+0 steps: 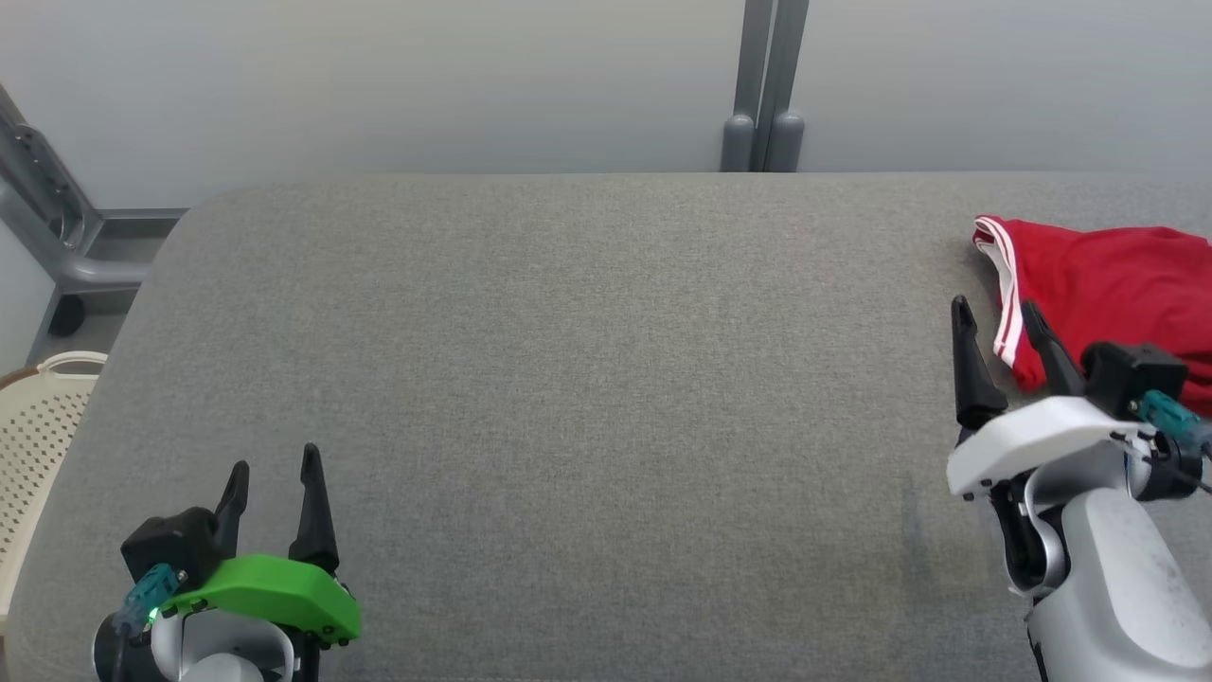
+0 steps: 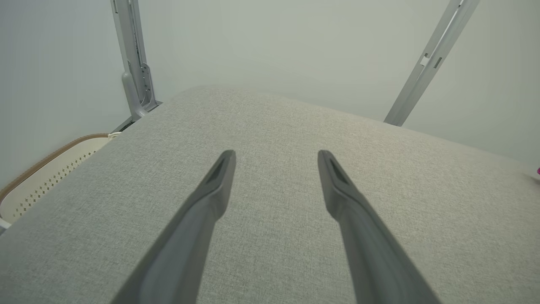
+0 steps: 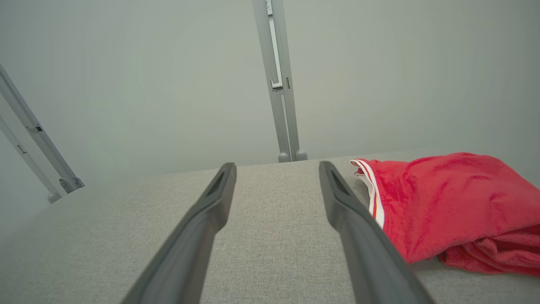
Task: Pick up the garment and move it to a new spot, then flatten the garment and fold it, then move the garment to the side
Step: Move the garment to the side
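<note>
Garment (image 1: 1108, 275), red with white stripes (image 1: 1009, 322) along one edge, lies bunched on the table (image 1: 568, 379) just beside the right gripper (image 1: 994, 305), on the outer side of its jaws. Those jaws stand wide apart, with nothing between them but bare grey table. In the head view the outer finger lies over the red cloth just beside the striped edge. In the right wrist view the same finger runs along that edge, and the heap spreads away from it to the side and reaches a little past its tip. Whether finger and fabric touch I cannot tell. The inner finger is clear of the garment. Folds pile up in the part of the heap nearest the wrist, while the part level with the fingertips lies smoother.

Left gripper (image 1: 276, 457) is well apart from the garment, with most of the table's width between the two sets of jaws. Its jaws are spread wide and hold nothing; bare table lies between and ahead of them. A cream basket (image 1: 38, 426) with a brown rim sits off the table edge on the outer side of these jaws. A grey post (image 1: 767, 85) rises behind the table's far edge, ahead of the right jaws, and in the right wrist view it shows between their tips.
</note>
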